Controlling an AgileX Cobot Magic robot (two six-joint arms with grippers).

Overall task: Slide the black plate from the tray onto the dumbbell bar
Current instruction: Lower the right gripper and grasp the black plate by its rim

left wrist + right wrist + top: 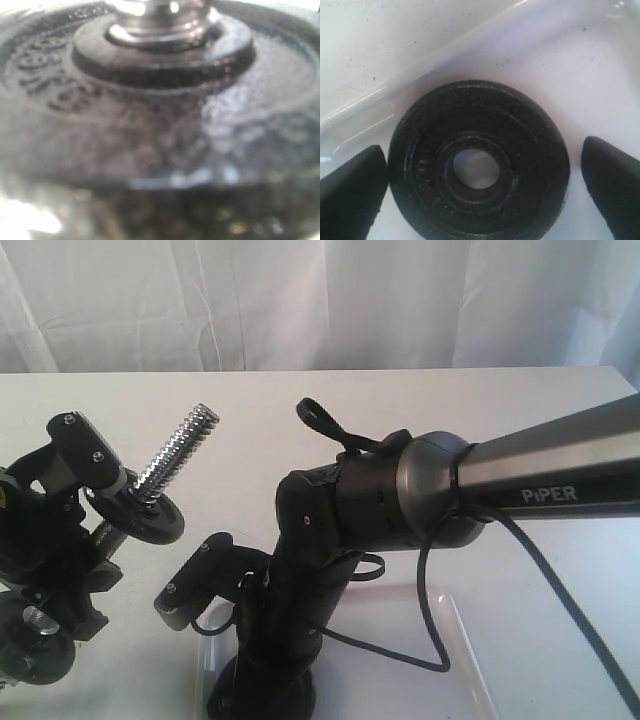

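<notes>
The black plate (480,165) lies flat in the pale tray (555,70), its centre hole showing the tray floor. My right gripper (482,152) is open and straddles it: one finger (350,192) is at the plate's rim, the other (615,190) stands apart from it. In the exterior view the right arm (400,490) reaches down into the tray (465,640). My left gripper (80,530) holds the dumbbell bar (185,450) tilted in the air, threaded end up. Another black disc (150,522) sits on the bar and fills the left wrist view (150,130) under the chrome rod (160,25).
A further dark disc (35,650) shows at the bar's lower end, by the table's front left. A black cable (430,620) loops from the right arm over the tray. White curtains hang behind the white table (480,410).
</notes>
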